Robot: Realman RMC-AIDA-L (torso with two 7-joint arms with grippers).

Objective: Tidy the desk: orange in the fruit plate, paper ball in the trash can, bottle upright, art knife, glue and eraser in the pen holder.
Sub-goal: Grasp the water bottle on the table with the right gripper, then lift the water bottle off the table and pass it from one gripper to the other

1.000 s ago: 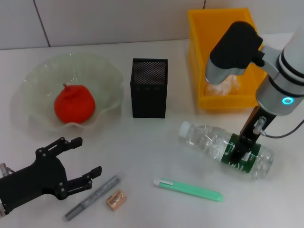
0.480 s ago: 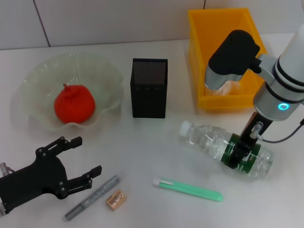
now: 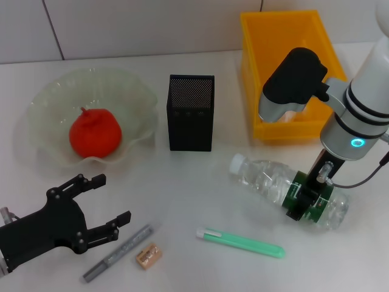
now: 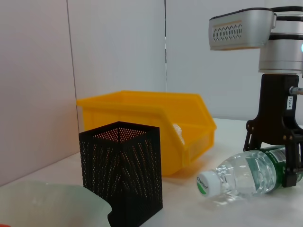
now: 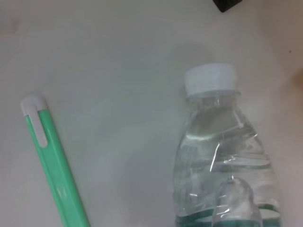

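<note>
The clear crinkly plastic bottle [image 3: 285, 189] with the green label and white cap lies on its side on the white desk [image 3: 200, 176], cap pointing toward the small square black mesh pen holder [image 3: 191, 112]. The right gripper [image 3: 310, 198] is down over the labelled section, one finger on each side of the label; whether the fingers press the bottle cannot be told. The round red-orange orange [image 3: 95, 132] sits inside the ruffled pale-green glass fruit plate [image 3: 129, 91]. The crumpled white paper ball [image 3: 296, 110] lies in the rectangular orange-yellow plastic trash can [image 3: 252, 73], largely hidden behind the right arm. The pen holder stands upright between the plate and the trash can. The left gripper [image 3: 103, 207] hovers low at the near left of the desk, fingers spread and holding nothing. Just beside its fingertips lie a grey pen-shaped tool [image 3: 118, 253] and the small tan rectangular eraser [image 3: 149, 254], the two just beside each other. A slim green stick with a white cap [image 3: 240, 242] lies flat nearer the bottle, apart from it.
</note>
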